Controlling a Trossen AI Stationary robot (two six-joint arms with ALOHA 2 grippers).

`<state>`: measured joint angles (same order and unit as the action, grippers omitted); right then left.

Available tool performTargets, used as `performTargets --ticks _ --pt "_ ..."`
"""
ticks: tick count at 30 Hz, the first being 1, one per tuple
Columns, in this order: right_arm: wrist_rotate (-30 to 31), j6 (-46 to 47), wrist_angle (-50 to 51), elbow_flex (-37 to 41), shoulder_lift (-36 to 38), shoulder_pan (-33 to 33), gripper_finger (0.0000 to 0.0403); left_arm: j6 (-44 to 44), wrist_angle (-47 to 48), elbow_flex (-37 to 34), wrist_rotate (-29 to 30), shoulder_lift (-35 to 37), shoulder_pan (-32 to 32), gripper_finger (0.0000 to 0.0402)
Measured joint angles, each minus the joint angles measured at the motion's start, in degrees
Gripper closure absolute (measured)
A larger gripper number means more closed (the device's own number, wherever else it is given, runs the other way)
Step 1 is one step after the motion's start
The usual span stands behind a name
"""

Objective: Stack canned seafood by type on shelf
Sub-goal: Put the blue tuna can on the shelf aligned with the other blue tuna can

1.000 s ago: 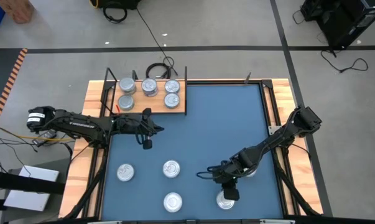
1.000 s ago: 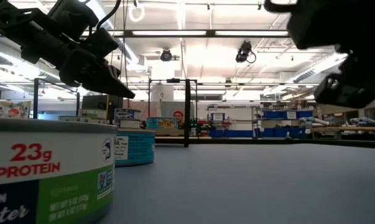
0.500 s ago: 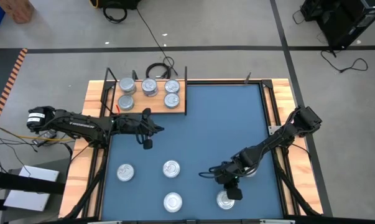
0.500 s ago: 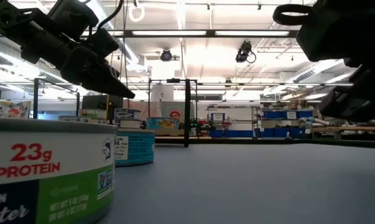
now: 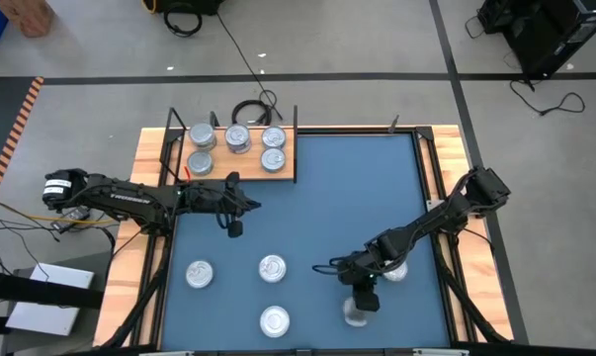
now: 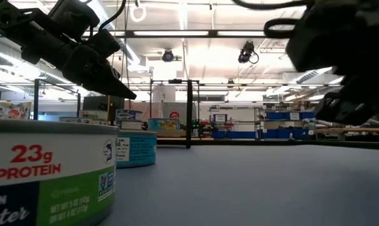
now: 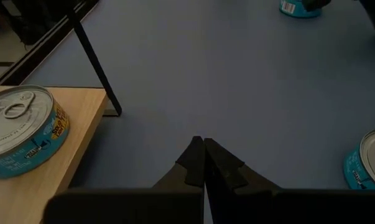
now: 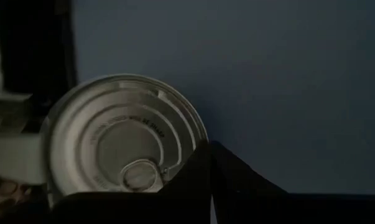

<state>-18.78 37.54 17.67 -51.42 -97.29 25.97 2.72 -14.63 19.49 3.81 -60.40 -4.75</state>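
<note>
Silver round metal tin (image 5: 355, 312) lies on the blue mat near the front edge of the surface, far from the light-brown wooden shelf (image 5: 286, 173) carrying five tins. The right gripper (image 5: 366, 301) hangs right over that tin, fingers pressed together, gripping nothing. They should spread before descending to straddle its rim. The left gripper (image 5: 234, 228), fingers closed, waits just in front of the shelf.

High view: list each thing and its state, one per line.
Left gripper: shut, empty, above the mat near the shelf.
Right gripper: shut, beside a tin, not gripping it.
Shelf: holds five upright tins.
Mat: five tins lie on it.
</note>
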Motion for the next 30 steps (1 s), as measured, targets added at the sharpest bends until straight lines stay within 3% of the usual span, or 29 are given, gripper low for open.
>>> performTargets --ticks 19,27,30 --pt "7.3 -2.09 4.49 -6.03 -0.12 -6.73 0.0401 -0.62 0.74 0.0 0.02 0.0 1.03 0.0396" --pt "18.76 -5.2 13.41 -11.34 -0.1 -12.07 0.0402 -0.9 1.38 0.0 3.13 0.02 4.25 0.0396" --pt "18.4 -8.13 14.42 -11.34 -0.1 -13.91 0.0402 -2.02 1.61 0.0 3.83 0.02 5.66 0.0396"
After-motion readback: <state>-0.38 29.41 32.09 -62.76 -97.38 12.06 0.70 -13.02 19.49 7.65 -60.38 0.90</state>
